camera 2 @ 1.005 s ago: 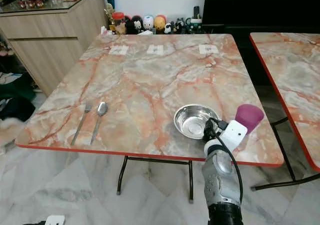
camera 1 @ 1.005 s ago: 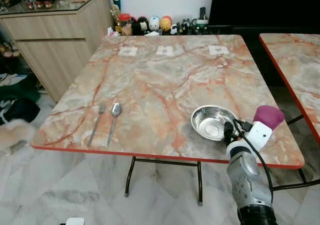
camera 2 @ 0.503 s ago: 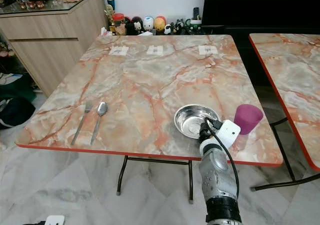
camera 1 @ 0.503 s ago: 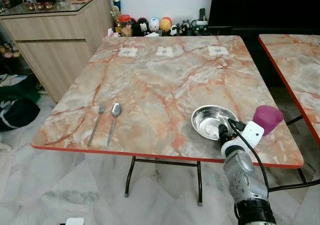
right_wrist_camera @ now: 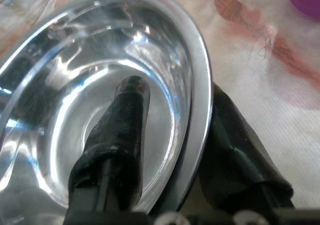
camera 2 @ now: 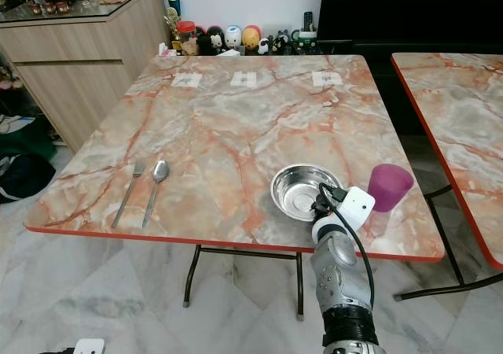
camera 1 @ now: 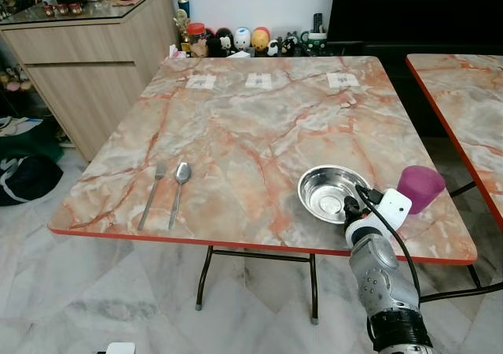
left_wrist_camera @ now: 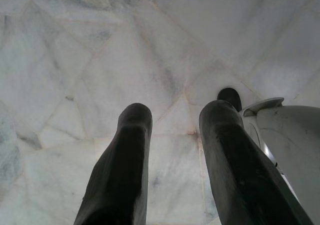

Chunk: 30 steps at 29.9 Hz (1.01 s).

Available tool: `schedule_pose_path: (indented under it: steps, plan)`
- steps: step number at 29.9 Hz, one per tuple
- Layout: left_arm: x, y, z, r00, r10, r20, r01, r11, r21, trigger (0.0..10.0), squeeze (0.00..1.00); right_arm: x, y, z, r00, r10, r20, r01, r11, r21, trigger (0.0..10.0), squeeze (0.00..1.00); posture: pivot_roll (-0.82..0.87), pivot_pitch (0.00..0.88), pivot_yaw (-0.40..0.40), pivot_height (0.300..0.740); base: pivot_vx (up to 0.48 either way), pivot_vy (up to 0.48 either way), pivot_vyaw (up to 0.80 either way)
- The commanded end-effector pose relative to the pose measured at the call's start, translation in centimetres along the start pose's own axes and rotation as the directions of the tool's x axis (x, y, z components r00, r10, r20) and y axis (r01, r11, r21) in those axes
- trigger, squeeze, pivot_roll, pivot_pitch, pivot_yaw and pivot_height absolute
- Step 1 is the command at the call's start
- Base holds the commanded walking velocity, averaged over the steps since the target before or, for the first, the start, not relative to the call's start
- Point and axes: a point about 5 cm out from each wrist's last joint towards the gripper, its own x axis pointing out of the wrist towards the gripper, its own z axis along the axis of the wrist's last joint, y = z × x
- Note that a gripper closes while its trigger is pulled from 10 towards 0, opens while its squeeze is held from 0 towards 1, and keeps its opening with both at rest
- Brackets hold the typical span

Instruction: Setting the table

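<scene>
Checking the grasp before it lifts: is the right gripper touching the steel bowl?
Touching. In the right wrist view the right gripper straddles the steel bowl rim: one finger lies inside against the wall, the other presses outside.

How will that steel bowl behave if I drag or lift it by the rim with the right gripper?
The steel bowl looks thin and polished, so probably light and stiff but slippery. The right gripper straddles its rim, one finger inside and one outside, so held at one side it may tilt when lifted. On the smooth marble table it should slide easily.
</scene>
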Motion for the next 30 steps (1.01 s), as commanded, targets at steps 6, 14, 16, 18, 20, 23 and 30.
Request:
schedule_pose_path:
  steps: [6, 14, 16, 18, 20, 23, 30]
  plan:
    - [0.0, -0.2, -0.1, 1.000, 0.003, -0.008, -0.003, 1.000, -0.007, 10.0, 0.00, 0.1, 0.2, 0.3, 0.999, -0.001, 0.037, 0.001, 1.000, -0.009, 0.0, 0.00, -0.04, 0.000, 0.043, 0.740, 0.000, 0.000, 0.00]
    - [-0.2, 0.0, -0.8, 1.000, 0.003, -0.021, -0.003, 1.000, -0.009, 10.0, 0.00, -1.0, 1.8, 2.5, 0.952, 0.124, 0.279, -0.127, 0.992, -0.007, 0.0, 0.00, -0.05, 0.000, 0.040, 0.740, 0.000, 0.000, 0.00]
    - [-0.2, 0.0, -0.8, 1.000, 0.003, -0.021, -0.003, 1.000, -0.009, 10.0, 0.00, -1.0, 1.8, 2.5, 0.952, 0.124, 0.279, -0.127, 0.992, -0.007, 0.0, 0.00, -0.05, 0.000, 0.040, 0.740, 0.000, 0.000, 0.00]
    - [-0.3, 0.2, -1.0, 1.000, 0.005, -0.026, -0.006, 1.000, -0.008, 10.0, 0.00, -1.7, 3.0, 3.3, 0.911, 0.212, 0.354, -0.211, 0.977, -0.043, 0.0, 0.00, -0.06, 0.000, 0.042, 0.740, 0.000, 0.000, 0.00]
    - [-0.2, 0.0, -1.0, 1.000, 0.002, -0.026, -0.002, 1.000, -0.004, 10.0, 0.00, -2.2, 3.7, 3.6, 0.885, 0.256, 0.389, -0.256, 0.965, -0.052, 0.0, 0.00, -0.05, 0.000, 0.039, 0.740, 0.000, 0.000, 0.00]
    - [-0.2, 0.0, -0.9, 1.000, 0.003, -0.025, -0.003, 1.000, -0.004, 10.0, 0.00, -2.4, 3.9, 3.7, 0.874, 0.275, 0.400, -0.274, 0.960, -0.060, 0.0, 0.00, -0.05, 0.000, 0.038, 0.740, 0.000, 0.000, 0.00]
    - [-0.2, 0.0, -0.7, 1.000, 0.015, -0.020, -0.015, 1.000, -0.001, 10.0, 0.00, -3.8, 6.2, 3.8, 0.798, 0.425, 0.428, -0.360, 0.905, -0.227, 10.0, 0.00, -0.06, 0.000, 0.038, 0.740, 0.000, 0.000, 0.00]
